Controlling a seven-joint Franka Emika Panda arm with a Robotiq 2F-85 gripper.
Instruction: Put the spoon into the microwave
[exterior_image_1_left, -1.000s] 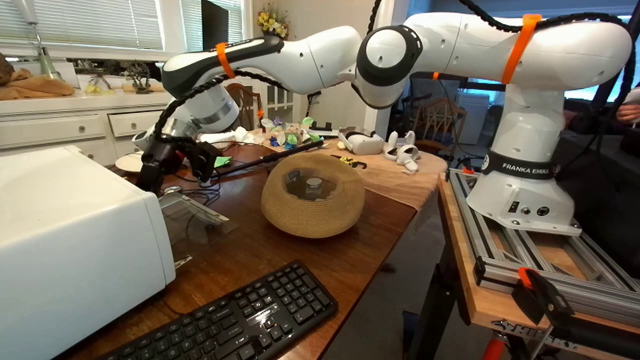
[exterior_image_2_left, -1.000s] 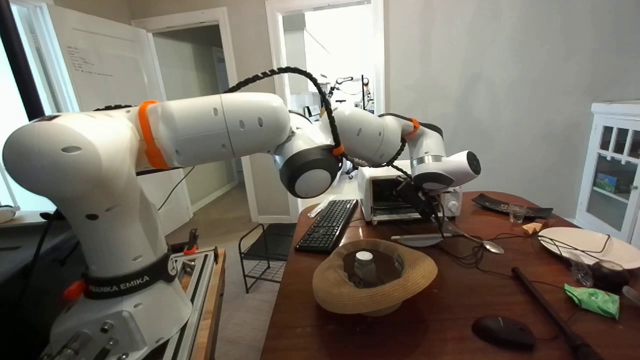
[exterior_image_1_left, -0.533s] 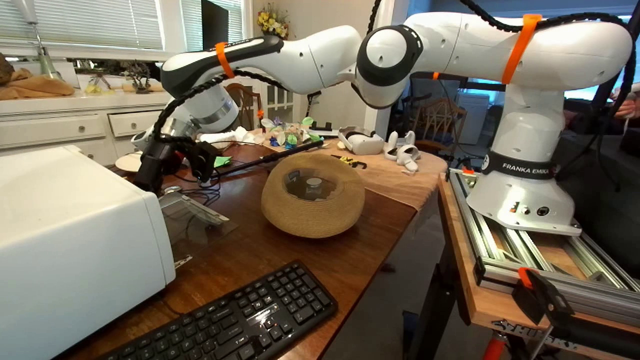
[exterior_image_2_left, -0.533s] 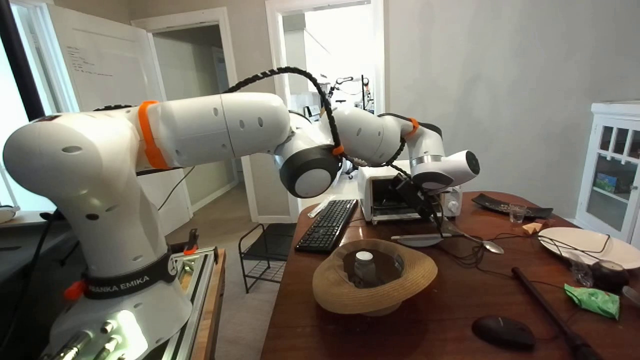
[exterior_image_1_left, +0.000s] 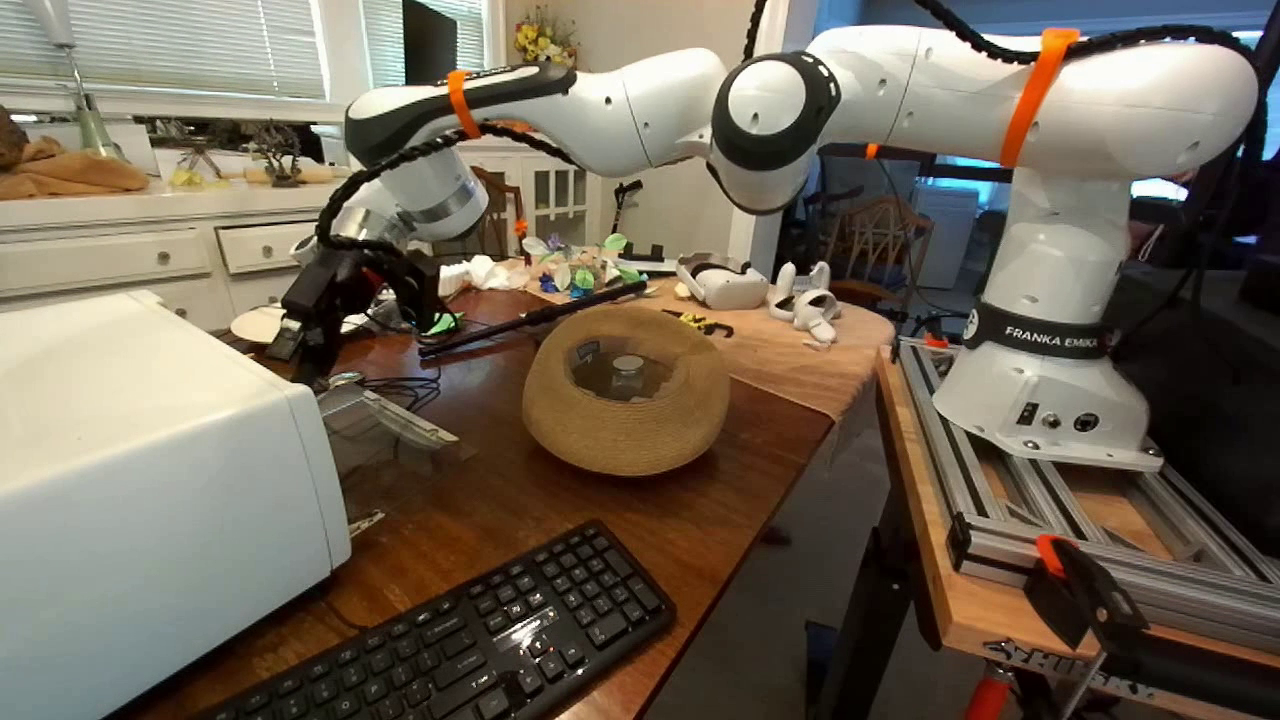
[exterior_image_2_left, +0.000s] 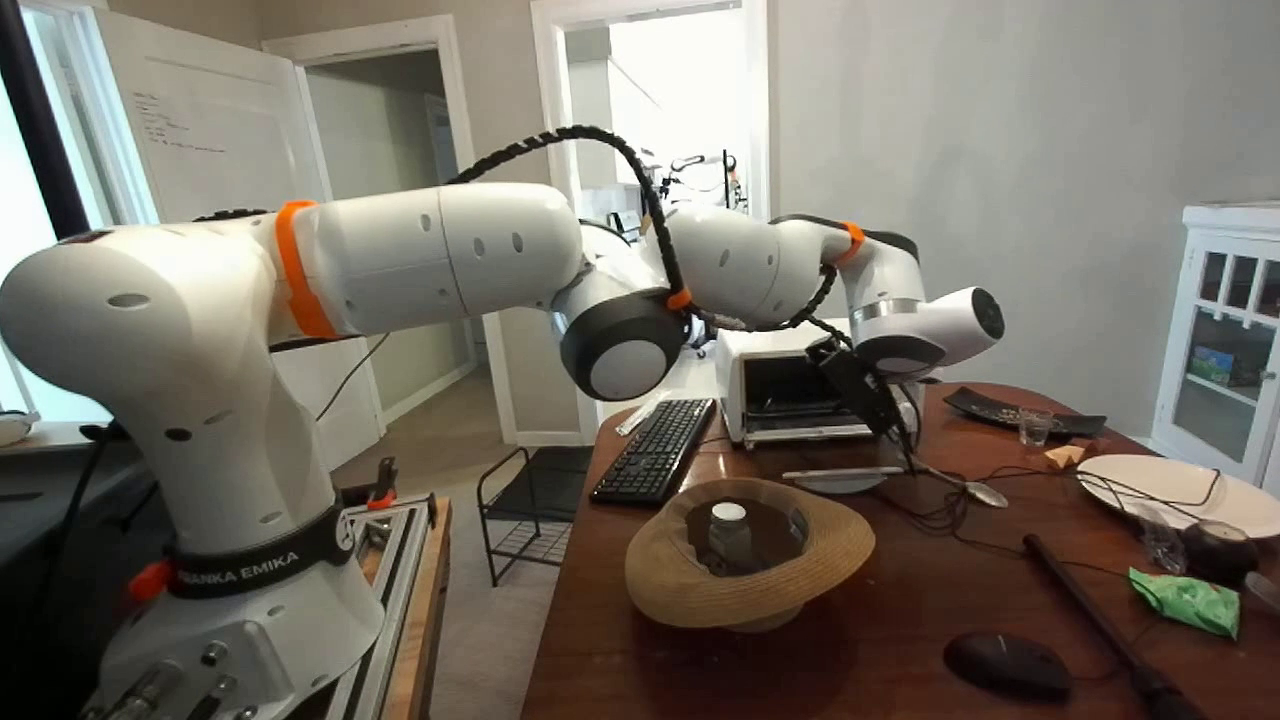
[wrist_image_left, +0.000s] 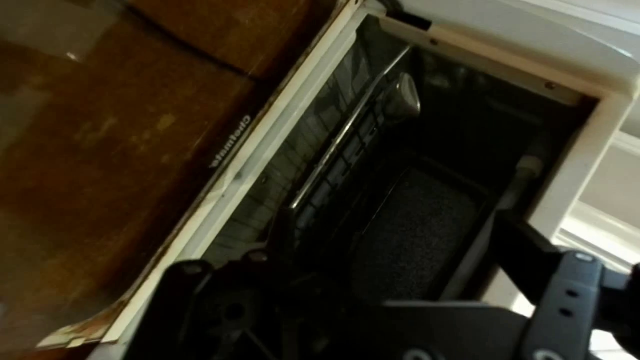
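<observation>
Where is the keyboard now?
In an exterior view, the keyboard lies at the bottom, left of centre, the microwave to its left and the straw hat behind.

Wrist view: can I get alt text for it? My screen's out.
Inside the open, dark microwave, something shiny and rounded, perhaps a spoon but too dim to be sure, shows near a wire rack. The jaws stand apart along the bottom edge. Mirrored Chefmate lettering shows against brown at left.
</observation>
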